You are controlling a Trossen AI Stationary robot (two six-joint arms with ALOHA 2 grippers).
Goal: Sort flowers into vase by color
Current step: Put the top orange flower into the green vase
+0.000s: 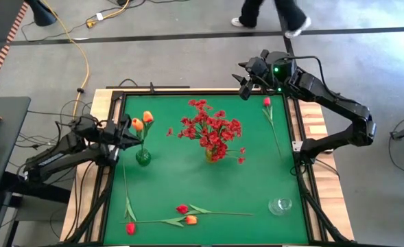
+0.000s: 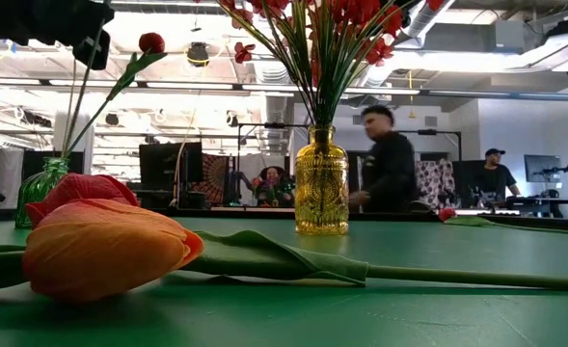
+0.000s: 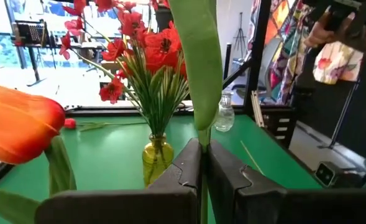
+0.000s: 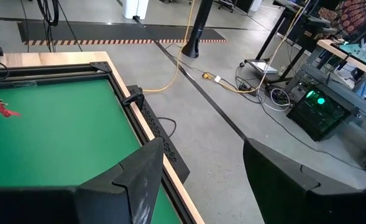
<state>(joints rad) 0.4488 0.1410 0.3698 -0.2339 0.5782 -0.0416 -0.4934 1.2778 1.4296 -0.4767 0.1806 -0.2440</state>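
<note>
Left claw: clenched on green stem of orange tulip, above green vase for insertion | Right claw: released, parked off counter far corner | Remaining flowers: near edge and far right corner, unsorted

The floor is grey concrete, with a yellow cable lying on it. A person walks past the table's far edge. Behind, desks with monitors stand under bright ceiling lights.
</note>
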